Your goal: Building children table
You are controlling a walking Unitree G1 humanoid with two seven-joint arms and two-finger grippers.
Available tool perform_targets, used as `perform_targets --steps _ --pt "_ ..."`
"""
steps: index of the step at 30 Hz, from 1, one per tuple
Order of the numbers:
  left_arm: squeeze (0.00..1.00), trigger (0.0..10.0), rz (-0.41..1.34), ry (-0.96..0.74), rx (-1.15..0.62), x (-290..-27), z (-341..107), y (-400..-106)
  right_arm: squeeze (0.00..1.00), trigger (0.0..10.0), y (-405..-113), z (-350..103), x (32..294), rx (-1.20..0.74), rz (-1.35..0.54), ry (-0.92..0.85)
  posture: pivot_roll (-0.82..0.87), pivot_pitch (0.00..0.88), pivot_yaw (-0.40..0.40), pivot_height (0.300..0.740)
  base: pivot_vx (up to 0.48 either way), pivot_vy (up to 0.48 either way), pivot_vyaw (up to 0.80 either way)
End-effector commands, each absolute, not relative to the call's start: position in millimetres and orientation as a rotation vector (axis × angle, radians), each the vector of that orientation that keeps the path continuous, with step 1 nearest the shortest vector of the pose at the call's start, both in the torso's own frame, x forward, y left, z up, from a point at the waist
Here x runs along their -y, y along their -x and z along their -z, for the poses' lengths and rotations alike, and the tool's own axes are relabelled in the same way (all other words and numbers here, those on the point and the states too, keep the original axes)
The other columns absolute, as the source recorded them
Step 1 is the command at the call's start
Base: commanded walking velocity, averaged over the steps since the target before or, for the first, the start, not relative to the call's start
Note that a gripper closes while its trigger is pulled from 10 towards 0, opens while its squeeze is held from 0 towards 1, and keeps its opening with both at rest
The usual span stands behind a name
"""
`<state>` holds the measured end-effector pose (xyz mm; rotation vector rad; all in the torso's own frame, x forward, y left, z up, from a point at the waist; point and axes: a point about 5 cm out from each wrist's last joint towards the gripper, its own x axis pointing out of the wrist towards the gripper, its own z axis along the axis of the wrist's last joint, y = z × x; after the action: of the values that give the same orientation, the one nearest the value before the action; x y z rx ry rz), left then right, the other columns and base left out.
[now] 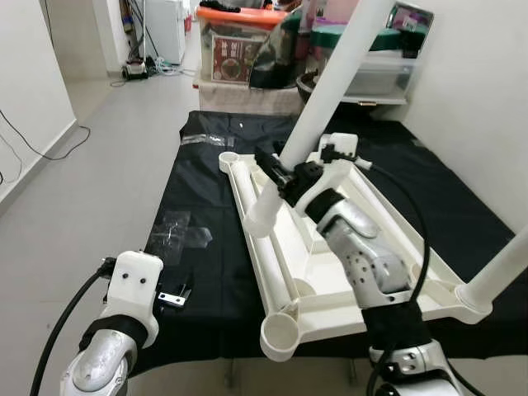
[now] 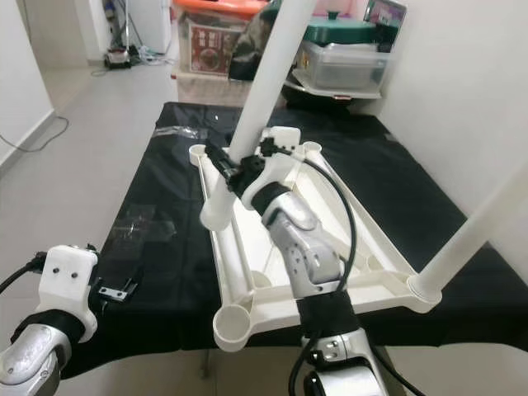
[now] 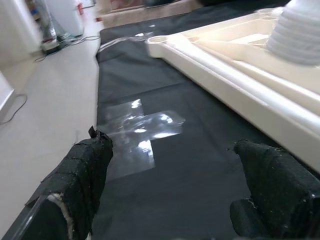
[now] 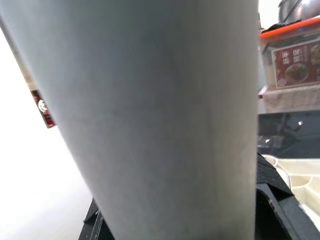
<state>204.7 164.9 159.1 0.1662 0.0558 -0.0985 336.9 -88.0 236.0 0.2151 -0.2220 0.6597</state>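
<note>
While the upturned tabletop lies on the mat, the parts read as follows, largest first.

Black mat (image 1: 206, 272): one, spread over the work table under everything.
Tabletop (image 1: 289, 272): one, white, underside up on the mat; four corner sockets can be counted, three of them empty.
Table legs: two in sight; a seated leg (image 1: 503, 272) stands in the near right corner, and the held leg (image 1: 318, 107) slants above the tabletop's middle.
Right gripper (image 1: 280, 177): clamped round the held leg near its lower end.
Left gripper (image 3: 175, 190): fingers spread wide, empty, low over the mat beside the tabletop.
Step in hand: probably fitting the second leg.
Next move: carry the leg's foot over an empty socket, stand it upright, press down.
</note>
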Motion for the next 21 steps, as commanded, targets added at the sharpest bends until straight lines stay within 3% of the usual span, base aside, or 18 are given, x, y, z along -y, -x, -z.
perform_targets --steps 1,5,7,14,21 --pt "0.00 10.0 0.107 -0.195 -0.056 -168.2 -157.2 -203.1 0.00 10.0 -333.9 -246.0 89.8 0.247 -0.724 -0.197 0.13 0.000 -0.064 0.740 0.000 0.000 0.00" --pt "0.00 10.0 0.106 -0.194 -0.063 -168.6 -154.4 -201.4 0.00 10.0 -328.7 -246.4 90.2 0.240 -0.793 -0.169 0.13 0.000 -0.067 0.740 0.000 0.000 0.00" --pt "0.00 10.0 0.111 -0.191 -0.064 -167.1 -152.6 -198.9 0.00 10.0 -310.4 -243.4 91.8 0.215 -0.979 -0.148 0.13 0.000 -0.066 0.740 0.000 0.000 0.00" --pt "0.00 10.0 0.135 -0.184 -0.107 -170.0 -142.9 -193.6 0.00 10.0 -294.7 -247.3 108.7 0.146 -1.176 -0.132 0.12 0.000 -0.061 0.740 0.000 0.000 0.00" --pt "0.00 10.0 0.047 -0.220 -0.206 -201.2 -118.5 -184.8 0.00 10.0 -286.0 -239.0 109.1 0.086 -1.252 -0.102 0.12 0.000 -0.065 0.740 0.000 0.000 0.00"
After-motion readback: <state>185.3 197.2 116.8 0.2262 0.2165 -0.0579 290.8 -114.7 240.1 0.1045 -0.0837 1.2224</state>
